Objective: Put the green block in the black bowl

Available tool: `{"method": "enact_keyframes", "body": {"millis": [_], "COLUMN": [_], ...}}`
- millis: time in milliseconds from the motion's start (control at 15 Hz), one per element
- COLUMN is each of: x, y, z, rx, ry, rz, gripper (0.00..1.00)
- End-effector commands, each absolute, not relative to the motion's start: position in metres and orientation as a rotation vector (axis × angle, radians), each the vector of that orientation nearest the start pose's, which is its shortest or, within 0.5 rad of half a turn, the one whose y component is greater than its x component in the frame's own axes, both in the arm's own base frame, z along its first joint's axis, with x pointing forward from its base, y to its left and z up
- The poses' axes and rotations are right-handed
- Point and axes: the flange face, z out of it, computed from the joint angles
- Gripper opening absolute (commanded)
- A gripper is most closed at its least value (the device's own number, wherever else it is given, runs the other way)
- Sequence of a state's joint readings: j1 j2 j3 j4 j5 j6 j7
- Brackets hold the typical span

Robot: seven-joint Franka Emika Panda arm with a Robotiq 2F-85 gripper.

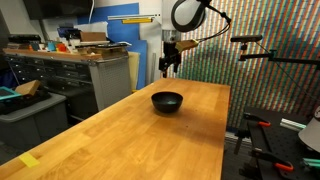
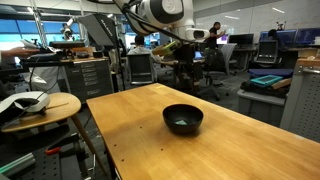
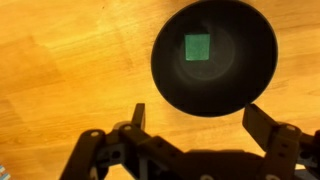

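Observation:
The black bowl (image 1: pixel 167 101) stands on the wooden table in both exterior views (image 2: pixel 183 119). In the wrist view the bowl (image 3: pixel 215 85) fills the upper right. The green block (image 3: pixel 198 47) lies flat inside it; a faint green spot also shows inside the bowl in an exterior view (image 2: pixel 182 123). My gripper (image 3: pixel 197 117) is open and empty, its fingers apart above the bowl's near rim. In the exterior views the gripper (image 1: pixel 168 68) hangs well above and behind the bowl (image 2: pixel 187 65).
The wooden table (image 1: pixel 120 135) is long with edges on both sides. A cabinet with clutter (image 1: pixel 80 60) stands beside it. A small round side table (image 2: pixel 35 105) holds objects. Office chairs and desks (image 2: pixel 215 60) lie beyond the far end.

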State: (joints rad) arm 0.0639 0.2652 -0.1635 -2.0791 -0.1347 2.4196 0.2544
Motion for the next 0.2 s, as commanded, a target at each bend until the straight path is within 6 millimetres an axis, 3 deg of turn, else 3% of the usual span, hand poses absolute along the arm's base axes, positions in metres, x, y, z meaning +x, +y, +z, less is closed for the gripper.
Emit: {"method": "enact_keyframes", "body": {"millis": [0,133], "x": [0.5880,0.5878], "y": [-0.0564,-0.0550], "z": [0.3090,0.3086], "rx": [-3.242,-3.242], "ry": [0.402,0.397], "rz": [-0.140,-0.138], "gripper": [1.00,1.00]}}
